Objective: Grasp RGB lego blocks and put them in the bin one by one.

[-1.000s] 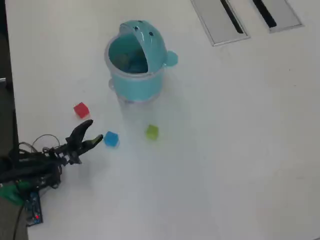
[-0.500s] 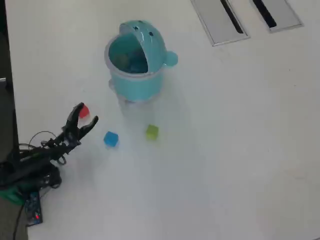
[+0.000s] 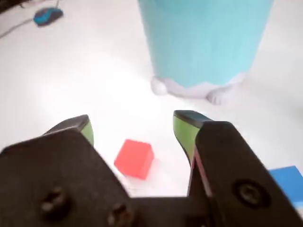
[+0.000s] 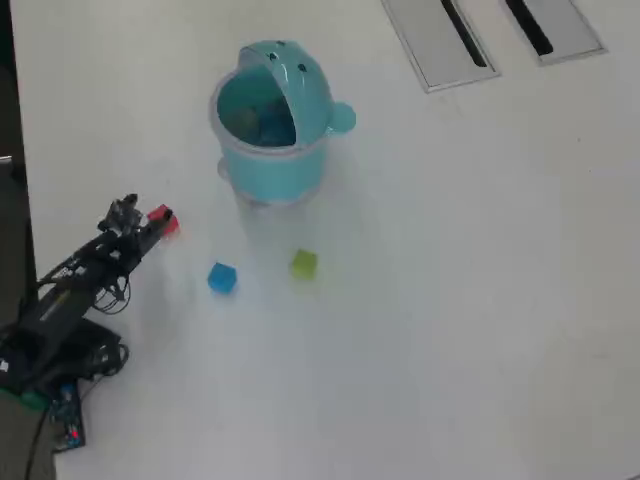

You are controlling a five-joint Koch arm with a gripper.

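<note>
A red cube [image 4: 164, 220], a blue cube [image 4: 221, 278] and a yellow-green cube [image 4: 304, 264] are seen on a plain white table [image 4: 480, 300]. The bin [image 4: 272, 125] is light turquoise with small dark dots. The gripper [image 3: 135, 130] is black, with green inner pads [image 3: 182, 130].

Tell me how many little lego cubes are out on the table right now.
3. The red cube sits on the table, below and beyond the open claw tips; the blue cube and green cube lie in front of the bin. The bin may hide more.
</note>
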